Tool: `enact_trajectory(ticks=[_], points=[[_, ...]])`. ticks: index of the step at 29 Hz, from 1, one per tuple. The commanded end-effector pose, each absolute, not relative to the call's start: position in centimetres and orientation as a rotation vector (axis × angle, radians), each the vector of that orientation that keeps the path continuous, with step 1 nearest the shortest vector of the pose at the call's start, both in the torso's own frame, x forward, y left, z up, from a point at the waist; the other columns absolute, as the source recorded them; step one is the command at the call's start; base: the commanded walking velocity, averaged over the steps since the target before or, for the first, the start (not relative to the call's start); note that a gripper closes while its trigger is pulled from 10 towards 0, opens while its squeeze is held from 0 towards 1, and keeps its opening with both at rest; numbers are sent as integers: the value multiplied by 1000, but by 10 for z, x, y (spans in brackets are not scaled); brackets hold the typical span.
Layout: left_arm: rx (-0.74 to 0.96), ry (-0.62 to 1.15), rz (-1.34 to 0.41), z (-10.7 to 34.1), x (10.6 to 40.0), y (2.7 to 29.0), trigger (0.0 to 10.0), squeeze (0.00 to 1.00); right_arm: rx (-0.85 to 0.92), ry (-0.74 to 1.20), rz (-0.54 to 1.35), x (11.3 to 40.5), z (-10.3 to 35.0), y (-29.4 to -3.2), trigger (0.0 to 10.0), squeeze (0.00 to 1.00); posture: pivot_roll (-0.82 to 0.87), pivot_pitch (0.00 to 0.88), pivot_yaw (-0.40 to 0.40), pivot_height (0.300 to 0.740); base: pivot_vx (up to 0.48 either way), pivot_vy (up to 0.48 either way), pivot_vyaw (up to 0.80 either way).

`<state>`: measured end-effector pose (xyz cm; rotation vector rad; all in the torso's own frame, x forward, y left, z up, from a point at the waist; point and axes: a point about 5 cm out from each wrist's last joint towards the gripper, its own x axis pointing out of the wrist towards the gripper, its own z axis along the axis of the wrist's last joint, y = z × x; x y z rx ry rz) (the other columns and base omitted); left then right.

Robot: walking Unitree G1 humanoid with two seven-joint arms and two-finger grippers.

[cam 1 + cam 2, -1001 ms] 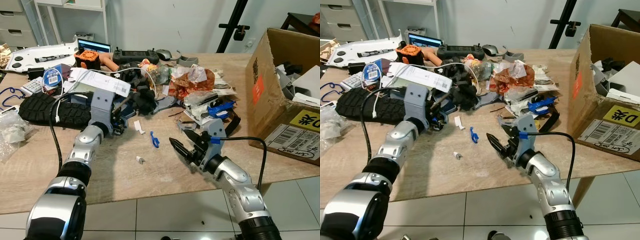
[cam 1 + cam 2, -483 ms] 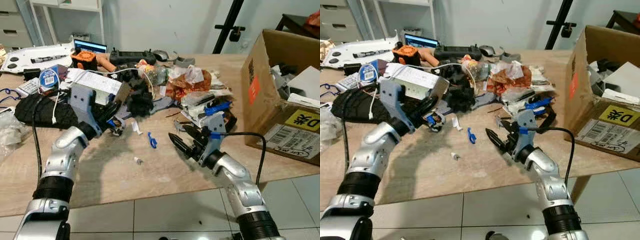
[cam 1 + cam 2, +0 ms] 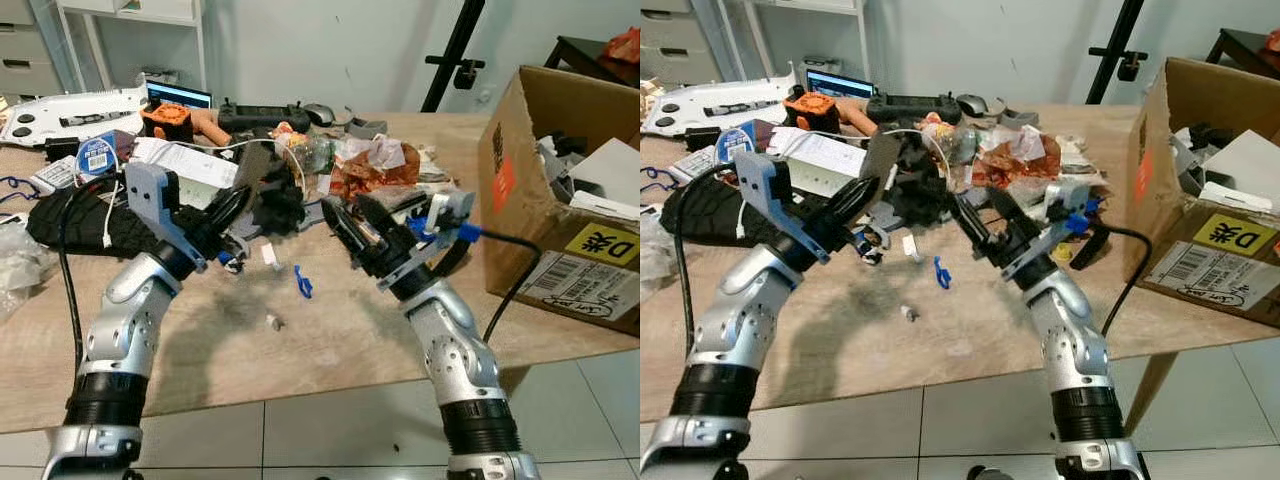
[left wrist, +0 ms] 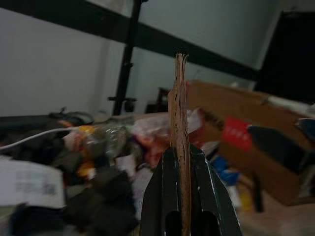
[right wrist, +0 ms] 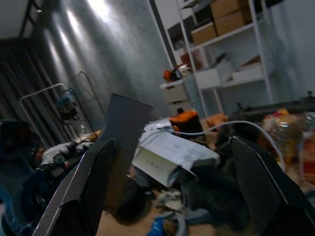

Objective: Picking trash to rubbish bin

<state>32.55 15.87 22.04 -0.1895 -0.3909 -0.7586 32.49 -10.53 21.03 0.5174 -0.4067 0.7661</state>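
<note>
Both arms have been raised off the table [image 3: 330, 345] since the earlier frames. On the left, a flat piece of cardboard [image 3: 252, 178] is held clamped upright in the left gripper [image 3: 234, 203], above the trash pile [image 3: 370, 170]. The right gripper [image 3: 352, 222] is lifted, spread and empty. At far right, the cardboard box [image 3: 520, 190] serving as bin is partly filled; much litter is judged outstanding.

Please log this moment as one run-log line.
left gripper: shut on cardboard piece, raised | right gripper: open, raised beside it | box: at right
</note>
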Motion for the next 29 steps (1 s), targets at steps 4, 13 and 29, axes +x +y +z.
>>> enact_trajectory(ticks=[4, 13, 29], points=[[-213, -376, -814, 216, 319, 148, 0, 0, 556, -442, 769, 325, 218, -110, 10000, 1000, -4, 83, -92, 740, 0, 0, 0], [-268, -363, -897, 219, 306, 137, 0, 0, 726, -498, 807, 331, 238, -109, 10000, 173, 7, 86, -107, 740, 0, 0, 0], [-322, -302, -1082, 223, 294, 114, 0, 0, 734, -370, 963, 337, 238, -90, 10000, 0, 11, 103, -118, 740, 0, 0, 0]])
